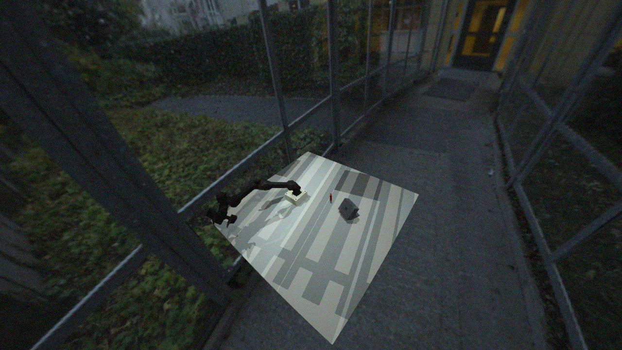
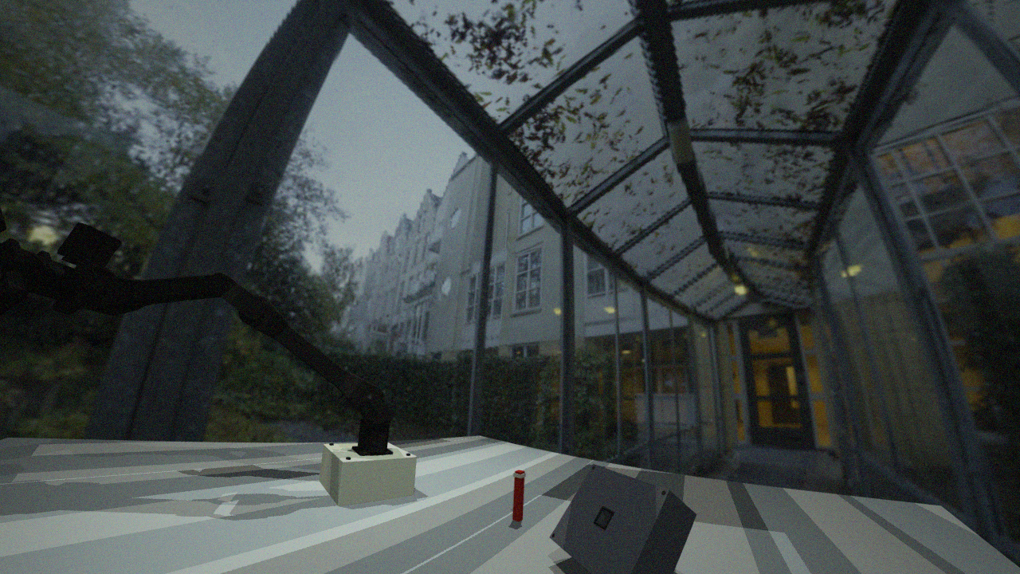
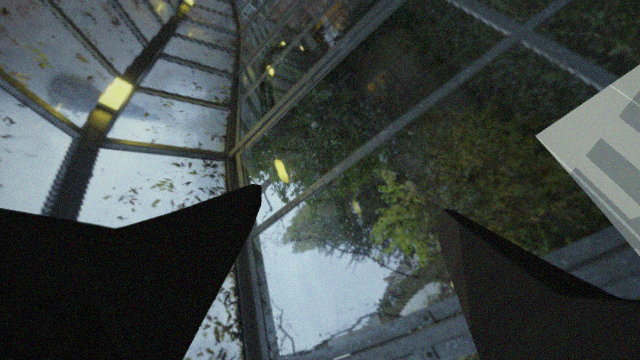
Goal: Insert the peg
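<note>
A red peg (image 1: 330, 198) (image 2: 518, 497) stands upright on the table (image 1: 321, 256) (image 2: 285, 549). A dark grey block with the sloped panel (image 1: 347, 209) (image 2: 586, 501) stands beside it; its face shows one squarish hole (image 2: 603, 518) in the exterior view. My gripper (image 1: 231, 222) (image 3: 349, 205) is open and empty, far from the peg, out beyond the other side of the arm's base. In the wrist view its two dark fingers stand wide apart, with neither peg nor panel in view.
The arm's cream base block (image 1: 296, 199) (image 2: 367, 478) stands on the table, with the arm stretching away from the peg and the panel. The peg stands between the base and the panel block in the top view.
</note>
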Tool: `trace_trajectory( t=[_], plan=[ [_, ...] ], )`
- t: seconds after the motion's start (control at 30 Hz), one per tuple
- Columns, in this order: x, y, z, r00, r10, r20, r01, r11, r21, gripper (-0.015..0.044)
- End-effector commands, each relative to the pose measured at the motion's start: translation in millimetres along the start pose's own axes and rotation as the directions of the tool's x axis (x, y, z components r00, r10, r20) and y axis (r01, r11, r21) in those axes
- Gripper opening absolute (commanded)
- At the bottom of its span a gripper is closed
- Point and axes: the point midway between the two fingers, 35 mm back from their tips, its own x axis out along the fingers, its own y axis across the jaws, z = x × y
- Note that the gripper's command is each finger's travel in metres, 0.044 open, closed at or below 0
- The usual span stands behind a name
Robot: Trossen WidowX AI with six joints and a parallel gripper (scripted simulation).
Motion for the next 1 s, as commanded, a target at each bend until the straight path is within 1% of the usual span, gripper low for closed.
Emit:
trace_trajectory(
  t=[0.0, 0.03, 0.3, 0.63, 0.97],
  plan=[
    [1, 0, 0, 1.0, -0.001, 0.0, 0.001, 1.0, 0.0, 0.0426],
    [4, -2, -1, 1.0, -0.004, -0.002, 0.004, 1.0, -0.001, 0.044],
    [51, -28, -21, 0.999, -0.049, -0.02, 0.049, 0.999, -0.015, 0.044],
    [96, -66, -41, 0.994, -0.112, -0.014, 0.113, 0.993, 0.023, 0.044],
    [145, -111, -73, 0.982, -0.187, -0.029, 0.187, 0.982, -0.016, 0.044]
  ],
)
